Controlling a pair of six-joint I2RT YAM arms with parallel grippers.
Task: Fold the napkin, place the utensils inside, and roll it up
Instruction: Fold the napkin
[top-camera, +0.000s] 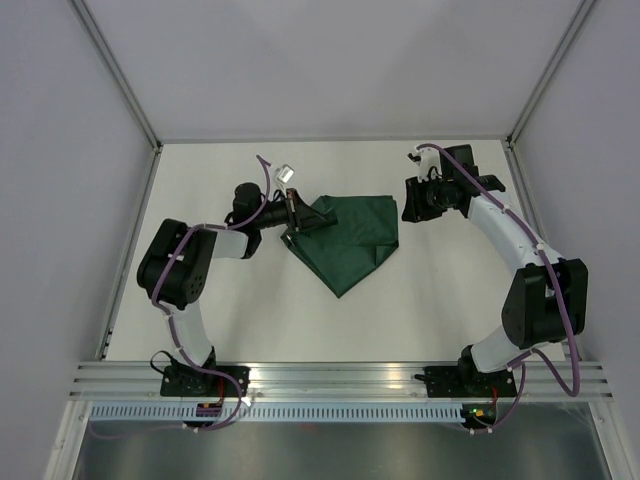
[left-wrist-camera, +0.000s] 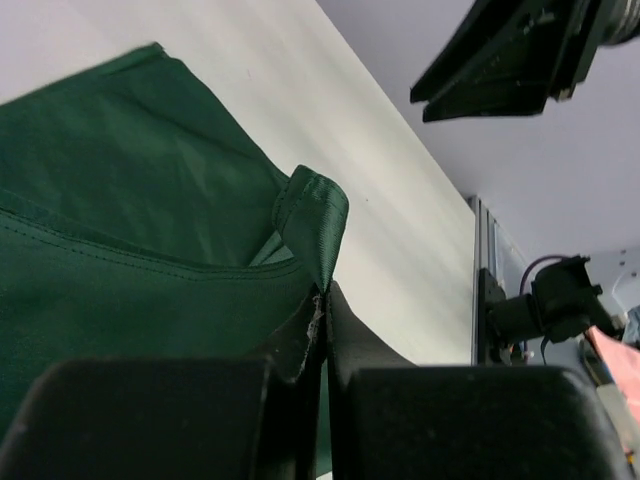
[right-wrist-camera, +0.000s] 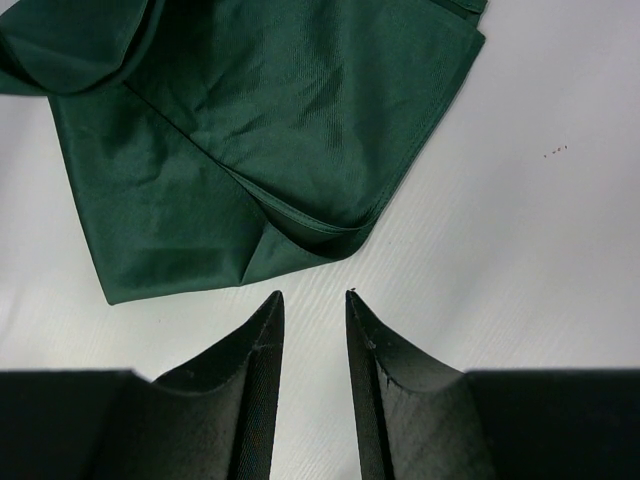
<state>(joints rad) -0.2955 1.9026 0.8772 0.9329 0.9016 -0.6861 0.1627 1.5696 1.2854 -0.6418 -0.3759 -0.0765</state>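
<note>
The left gripper (left-wrist-camera: 323, 322) pinched a corner of the napkin (top-camera: 350, 245); the right gripper (right-wrist-camera: 313, 305) stood just beside it, jaws apart, empty.

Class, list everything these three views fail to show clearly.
1. The fork: in no view; whether the napkin covers it cannot be told.
2. Napkin's pinched corner: top view, hidden by the left gripper.
3. Napkin's far side: right wrist view, cut by the top edge.
4. Finger gap of the right gripper: top view, too small and dark to see.
</note>
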